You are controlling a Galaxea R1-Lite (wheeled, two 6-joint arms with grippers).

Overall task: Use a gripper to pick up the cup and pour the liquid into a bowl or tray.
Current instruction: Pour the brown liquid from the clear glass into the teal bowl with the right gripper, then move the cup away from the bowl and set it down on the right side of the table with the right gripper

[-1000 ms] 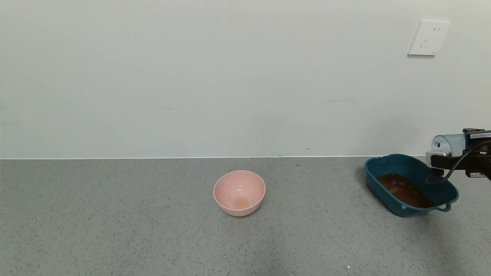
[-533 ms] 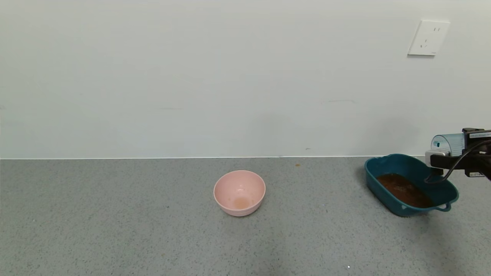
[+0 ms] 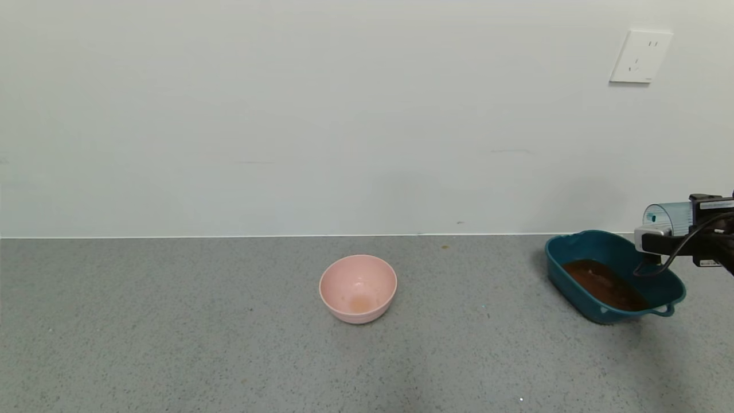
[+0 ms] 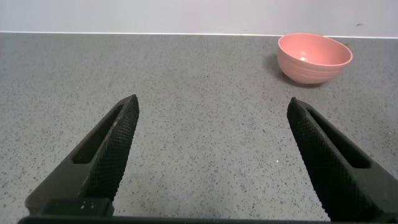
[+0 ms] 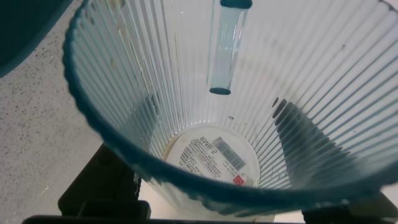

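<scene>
My right gripper (image 3: 685,225) is at the far right, shut on the ribbed blue-green cup (image 3: 667,216). The cup lies tipped on its side, its mouth facing left above the far right end of the dark teal tub (image 3: 573,240). Orange-brown liquid (image 3: 605,284) pools in the tub. In the right wrist view the cup (image 5: 249,93) looks empty apart from brown traces near its labelled base. Dark fingers (image 5: 99,180) press its sides, and a corner of the tub (image 5: 25,31) shows. My left gripper (image 4: 212,102) hangs open over bare counter.
A round pink bowl (image 3: 358,288) with a faint stain inside stands mid-counter, and it also shows far off in the left wrist view as the pink bowl (image 4: 314,57). The wall runs along the back with a white socket (image 3: 640,56). Grey speckled counter spreads to the left and front.
The right gripper with the tipped cup has barely moved. The liquid's surface in the tub has shifted. The pink bowl has not moved.
</scene>
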